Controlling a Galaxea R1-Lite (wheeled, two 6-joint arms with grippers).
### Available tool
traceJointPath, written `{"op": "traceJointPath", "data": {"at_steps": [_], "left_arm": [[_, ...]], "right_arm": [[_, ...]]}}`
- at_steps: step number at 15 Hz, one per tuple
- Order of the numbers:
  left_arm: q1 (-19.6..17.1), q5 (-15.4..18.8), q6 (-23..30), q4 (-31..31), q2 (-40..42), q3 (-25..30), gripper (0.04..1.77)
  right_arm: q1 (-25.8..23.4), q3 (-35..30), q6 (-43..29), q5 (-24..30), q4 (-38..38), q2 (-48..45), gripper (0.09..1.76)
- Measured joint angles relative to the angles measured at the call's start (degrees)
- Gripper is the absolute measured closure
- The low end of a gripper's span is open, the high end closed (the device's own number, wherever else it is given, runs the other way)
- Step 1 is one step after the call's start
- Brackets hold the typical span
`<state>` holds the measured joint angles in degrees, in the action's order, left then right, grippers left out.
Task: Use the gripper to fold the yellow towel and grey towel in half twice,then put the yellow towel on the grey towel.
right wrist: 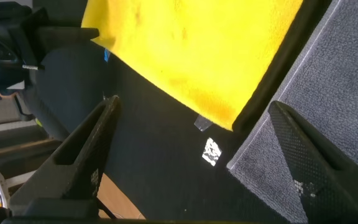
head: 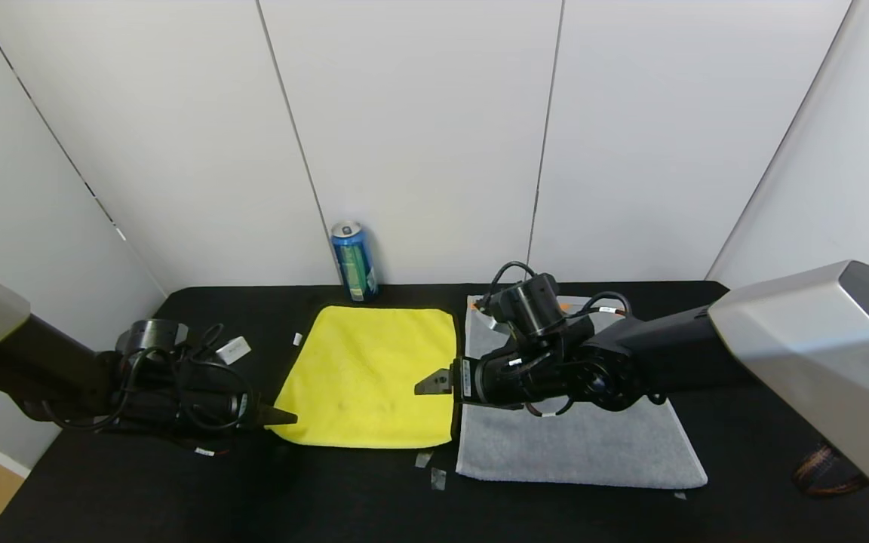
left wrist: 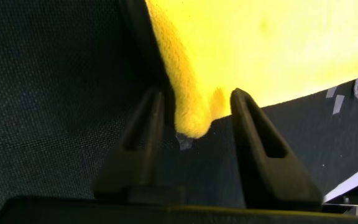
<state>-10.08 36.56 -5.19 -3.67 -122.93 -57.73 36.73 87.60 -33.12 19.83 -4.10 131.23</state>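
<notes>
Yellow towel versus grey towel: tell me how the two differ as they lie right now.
The yellow towel is bright yellow and smaller; the grey towel is grey and larger. The yellow towel lies toward the robot's left, the grey towel toward its right. The left gripper straddles the yellow towel's near corner; the right arm hangs over the grey towel, with the right gripper at the yellow towel's edge. Both lie flat on the black table, side by side.

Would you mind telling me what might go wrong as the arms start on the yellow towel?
The left gripper straddles only the tip of the yellow towel's near corner, so closing may miss it. The right gripper hangs open at the seam with the grey towel and might pinch both cloths.
</notes>
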Motion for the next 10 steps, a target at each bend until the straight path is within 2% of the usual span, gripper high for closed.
{"op": "traceJointPath", "data": {"at_steps": [1, 2, 10], "left_arm": [[0.0, 0.0, 0.0, -0.73, -0.02, 0.07, 1.58], [0.0, 0.0, 0.0, -1.41, -0.04, 0.32, 1.68], [-0.2, -0.05, 0.0, -1.91, -0.13, 0.62, 1.68]], "right_arm": [[0.0, 0.0, 0.0, 0.0, 0.0, 0.05, 0.14], [0.0, 0.0, 0.0, 0.01, 0.0, 0.07, 0.14], [0.15, 0.0, -0.07, 0.0, 0.0, 0.2, 0.14]]}}
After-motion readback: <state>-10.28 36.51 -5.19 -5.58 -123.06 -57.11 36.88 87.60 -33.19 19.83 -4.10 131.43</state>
